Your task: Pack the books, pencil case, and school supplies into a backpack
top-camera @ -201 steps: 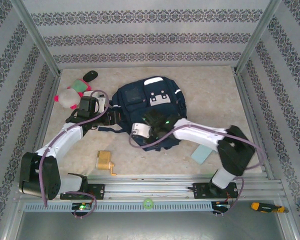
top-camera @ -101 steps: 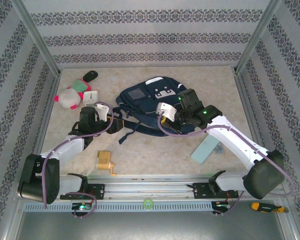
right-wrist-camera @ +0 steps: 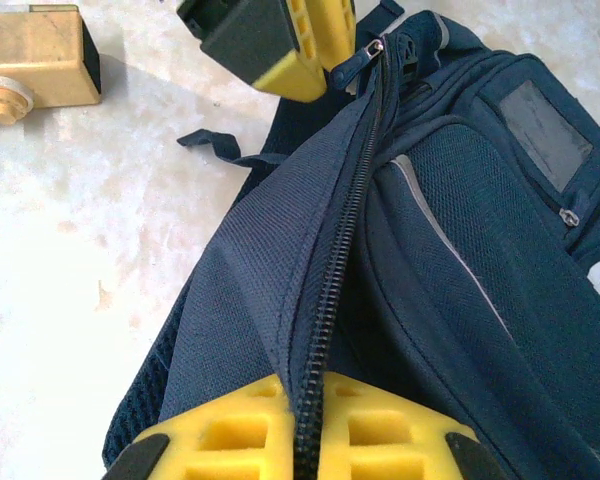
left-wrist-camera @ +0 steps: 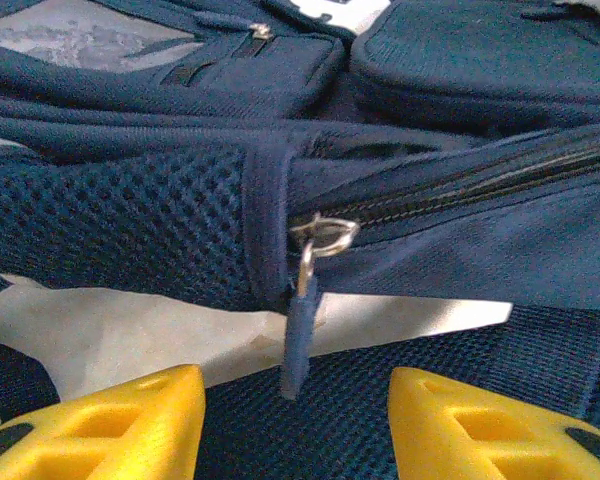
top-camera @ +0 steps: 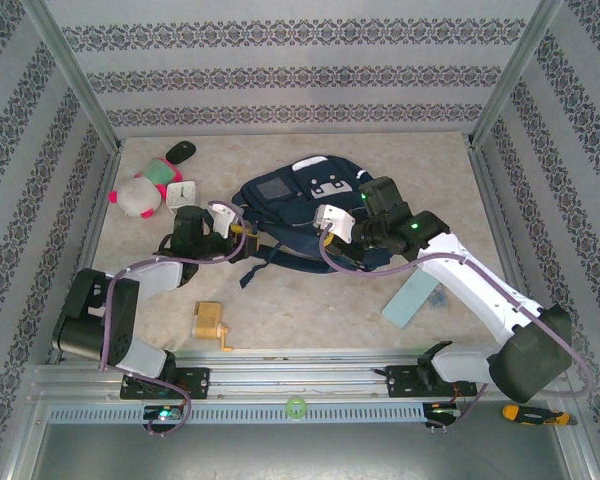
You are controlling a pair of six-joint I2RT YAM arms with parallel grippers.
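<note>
Zipper work is in hand, I judge: the backpack (top-camera: 295, 215) lies on the worktop (top-camera: 310, 310), main zip closed. The left claw (left-wrist-camera: 295, 420), spread wide at the backpack's left side, flanks the zipper pull (left-wrist-camera: 298, 330) without touching; next it must pinch and drag. The right claw (right-wrist-camera: 305, 440) clamps the backpack's fabric along the zip. From above, the pencil case (top-camera: 412, 298) lies right of the backpack, the sharpener (top-camera: 210, 325) near-left.

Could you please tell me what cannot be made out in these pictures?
Backpack interior: every view, zipped fabric hides it.
Clock face: top view, too small to read.
Dark oval object at the far edge: top view, too small to identify.
Pencil sharpener: right wrist view, cut off by the left edge.
</note>
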